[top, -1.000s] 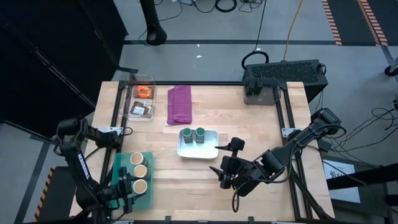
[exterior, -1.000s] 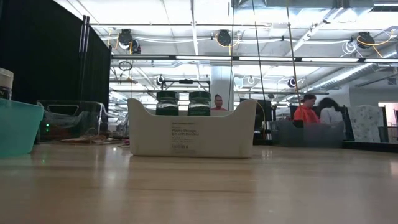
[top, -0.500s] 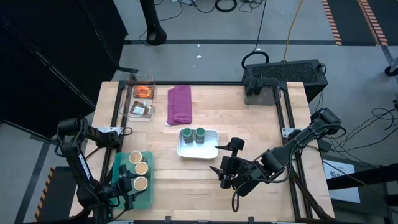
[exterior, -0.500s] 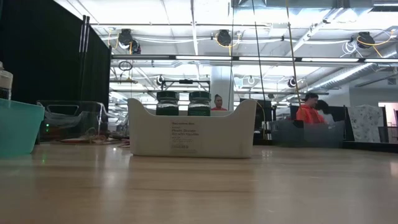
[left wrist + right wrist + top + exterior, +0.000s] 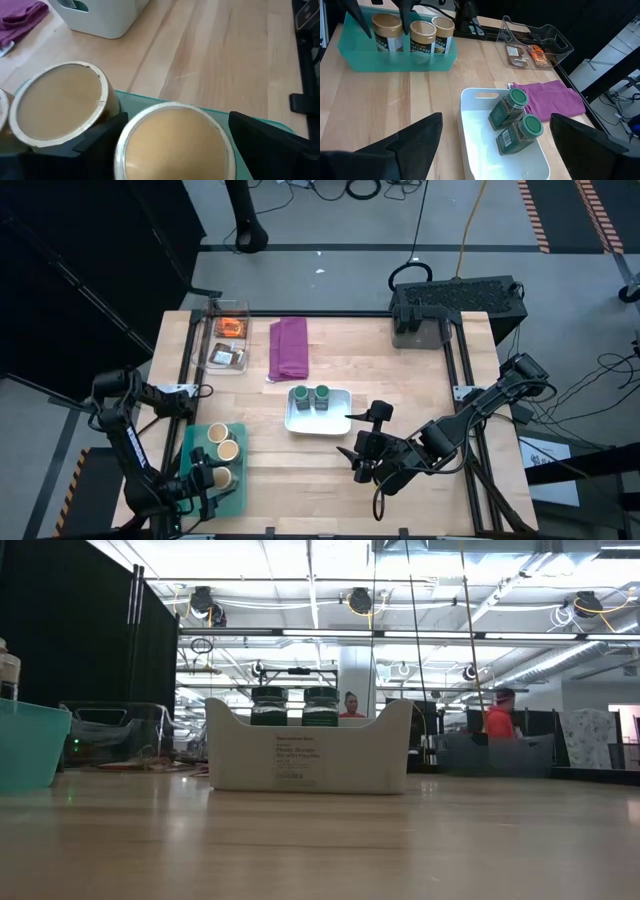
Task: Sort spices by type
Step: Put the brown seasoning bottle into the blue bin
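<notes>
Three tan-lidded jars (image 5: 222, 453) stand in a teal bin (image 5: 238, 492) at the near left. My left gripper (image 5: 175, 150) is open in the bin, one finger on each side of the nearest jar (image 5: 172, 142). Two green-lidded jars (image 5: 516, 120) stand in a white bin (image 5: 340, 423) at mid-table; the low view shows their tops (image 5: 294, 705) above the bin's wall. The orange packet (image 5: 232, 327) and the brown packet (image 5: 226, 357) lie in a clear tray (image 5: 212, 340) at the far left. My right gripper (image 5: 365, 458) hangs open to the right of the white bin, above the table. My left gripper has its fingers (image 5: 100, 142) close beside the lid (image 5: 150, 125) of the nearest tan-lidded jar, coming at a slant from the table's left side. I cannot tell whether they touch it. The jar stands upright on the bin's floor.
A folded purple cloth (image 5: 290, 347) lies beside the clear tray. A black box (image 5: 455, 305) sits at the far right corner. Bare wood stretches across the table's near middle and right. People move about in the room beyond the table (image 5: 497, 720).
My left gripper has opened wider around the nearest tan-lidded jar, which stays upright in the teal bin.
</notes>
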Available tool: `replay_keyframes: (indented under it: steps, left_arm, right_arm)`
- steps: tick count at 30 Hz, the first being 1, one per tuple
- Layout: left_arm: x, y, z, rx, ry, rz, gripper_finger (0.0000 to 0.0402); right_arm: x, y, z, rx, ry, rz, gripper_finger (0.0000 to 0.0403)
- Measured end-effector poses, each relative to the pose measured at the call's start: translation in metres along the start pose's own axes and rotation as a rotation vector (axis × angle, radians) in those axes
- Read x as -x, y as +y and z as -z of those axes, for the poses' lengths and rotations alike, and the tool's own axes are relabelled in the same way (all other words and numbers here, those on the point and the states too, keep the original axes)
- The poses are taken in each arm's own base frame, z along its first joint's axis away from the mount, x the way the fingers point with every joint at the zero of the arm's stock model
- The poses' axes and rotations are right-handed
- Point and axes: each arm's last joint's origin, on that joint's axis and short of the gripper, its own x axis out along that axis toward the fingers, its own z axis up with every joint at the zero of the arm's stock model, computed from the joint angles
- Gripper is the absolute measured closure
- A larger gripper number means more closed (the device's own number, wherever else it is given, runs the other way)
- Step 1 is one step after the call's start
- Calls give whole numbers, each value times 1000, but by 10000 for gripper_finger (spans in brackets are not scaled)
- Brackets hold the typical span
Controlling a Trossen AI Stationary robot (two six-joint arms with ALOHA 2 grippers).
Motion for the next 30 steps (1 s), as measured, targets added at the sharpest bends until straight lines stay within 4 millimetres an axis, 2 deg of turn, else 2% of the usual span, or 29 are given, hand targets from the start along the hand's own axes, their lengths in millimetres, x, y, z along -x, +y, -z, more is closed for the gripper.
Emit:
replay_keyframes:
  steps: [6,19,30]
  left_arm:
    - [0,0,0,4,8,2,51]
    - [1,0,5,70,176,-17,50]
    - [15,-12,-6,107,336,-4,49]
  right_arm:
    - [0,0,0,0,0,0,51]
    - [0,0,0,0,1,-1,51]
    - [0,0,0,0,1,-2,51]
